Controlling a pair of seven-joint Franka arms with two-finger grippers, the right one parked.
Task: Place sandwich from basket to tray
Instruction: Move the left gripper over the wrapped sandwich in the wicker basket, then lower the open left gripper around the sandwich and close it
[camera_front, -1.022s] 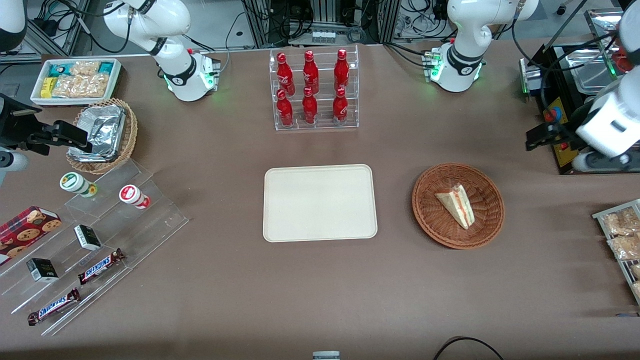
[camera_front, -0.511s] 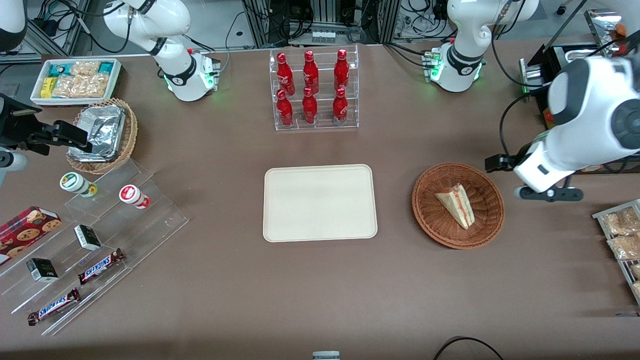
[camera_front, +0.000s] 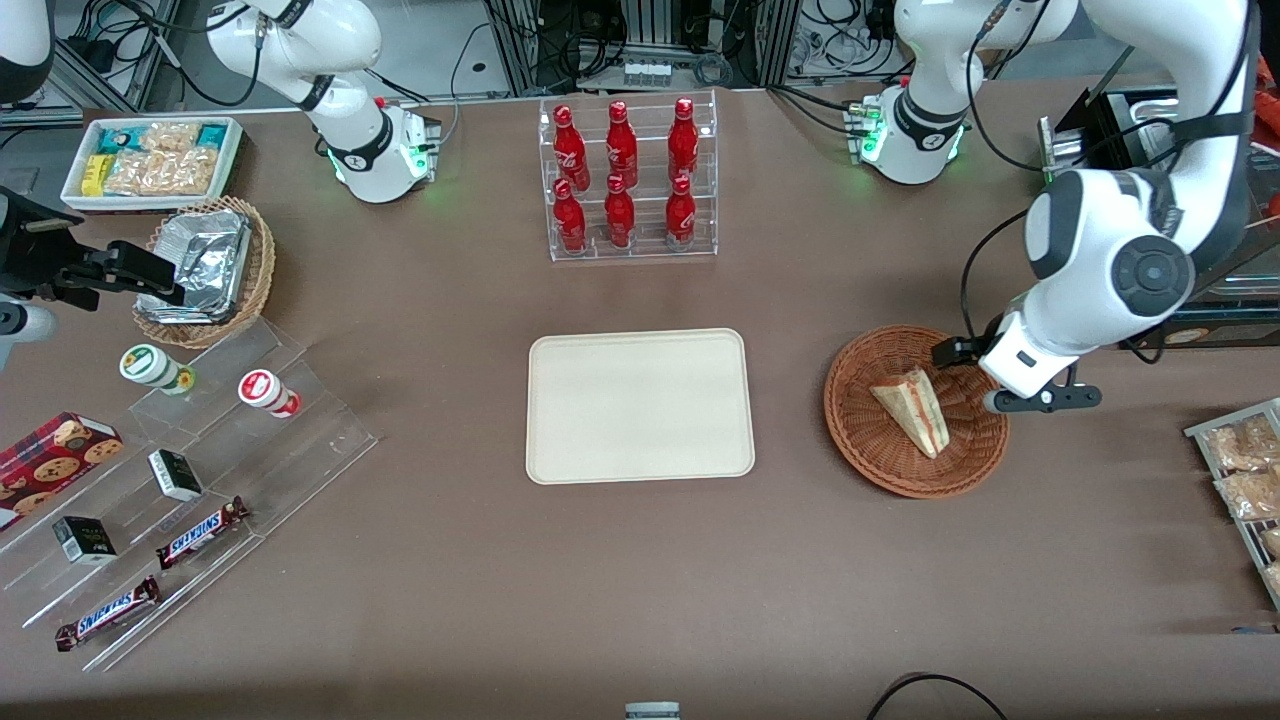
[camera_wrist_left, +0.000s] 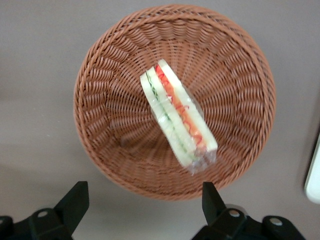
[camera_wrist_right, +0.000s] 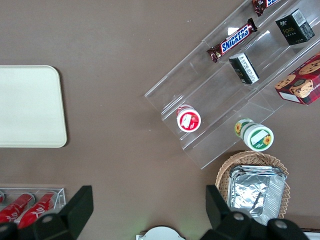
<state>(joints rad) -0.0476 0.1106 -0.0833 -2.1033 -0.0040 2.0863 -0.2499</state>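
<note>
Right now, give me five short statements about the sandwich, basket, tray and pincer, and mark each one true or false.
1. The sandwich lies in the basket. True.
2. The pincer is shut on the sandwich. False: it is open, above the basket's rim, touching nothing.
3. The tray has nothing on it. True.
4. The sandwich's filling shows red-orange and green layers. True.
5. The basket sits on the tray. False: it rests on the table beside the tray, toward the working arm's end.
</note>
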